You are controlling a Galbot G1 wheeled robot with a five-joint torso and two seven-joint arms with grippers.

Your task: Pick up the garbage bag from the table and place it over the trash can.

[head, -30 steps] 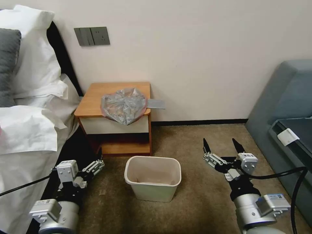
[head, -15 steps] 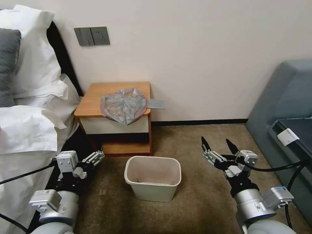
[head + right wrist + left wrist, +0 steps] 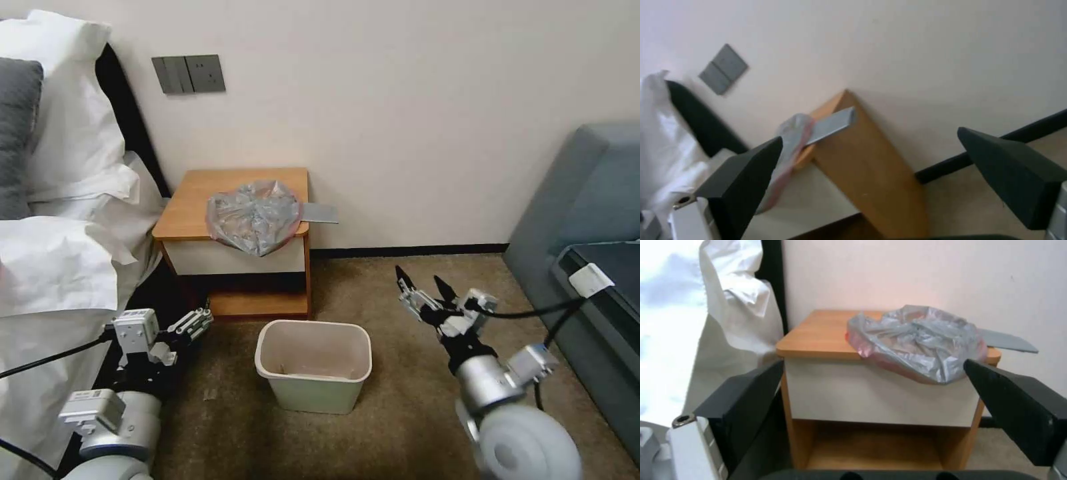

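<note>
We see the bag (image 3: 253, 215) lying crumpled on the table (image 3: 200, 200), toward its front right corner, with one fold drooping over the front edge onto the white drawer front; a flat grey card (image 3: 320, 213) pokes out from under it at 3 o'clock, past the table's side. The can (image 3: 313, 365) stands open on the carpet (image 3: 400, 413) in front of the table, at 6 o'clock from the bag and well apart from it. Our right gripper (image 3: 424, 285) hangs above the carpet at about 2 o'clock from the can, jaws apart and holding nothing, tips aimed toward the table; its wrist view looks between the two dark fingers (image 3: 746, 180) at the table's side, the card and a strip of the bag. Our left gripper (image 3: 200, 319) sits low at 9 o'clock from the can, beside the white bedsheet (image 3: 53, 267), jaws also spread and empty, with the bag framed between its fingers (image 3: 751, 403) in the left wrist view.
</note>
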